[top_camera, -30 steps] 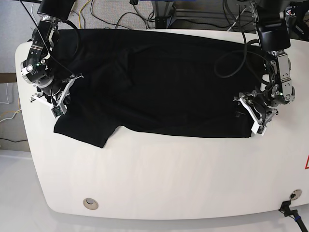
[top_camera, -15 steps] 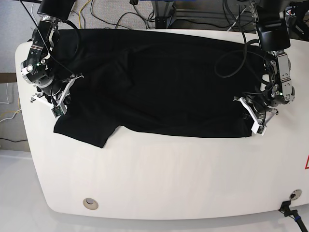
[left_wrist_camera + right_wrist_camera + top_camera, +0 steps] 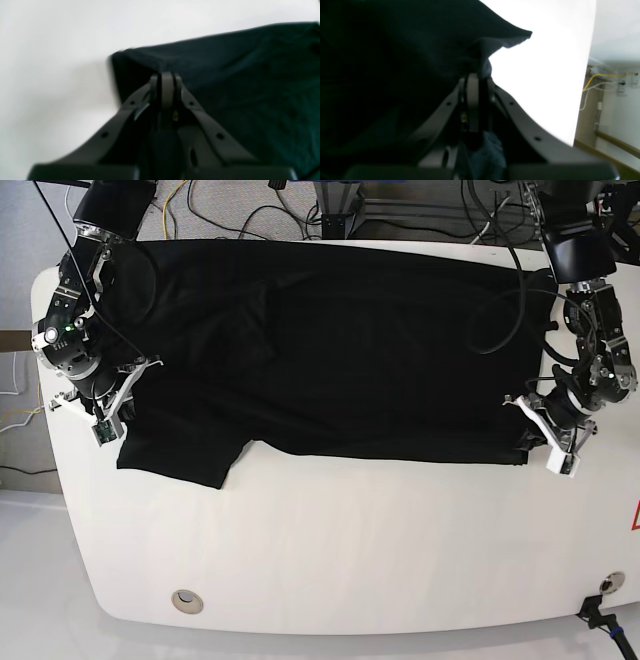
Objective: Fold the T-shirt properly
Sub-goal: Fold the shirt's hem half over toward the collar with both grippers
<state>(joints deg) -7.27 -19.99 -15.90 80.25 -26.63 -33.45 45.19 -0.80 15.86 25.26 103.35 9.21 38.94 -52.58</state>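
Both grippers, left gripper [image 3: 548, 442] and right gripper [image 3: 112, 412], are pinching the black T-shirt [image 3: 340, 340] at opposite near corners; uneven pulling is risking a slipped hem or a skewed fold.

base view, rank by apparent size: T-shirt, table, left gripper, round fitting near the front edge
Largest to smallest in the base view:
1. table
2. T-shirt, covering most of the table's far half
3. left gripper, shut on the shirt's corner
4. round fitting, clearly the smallest
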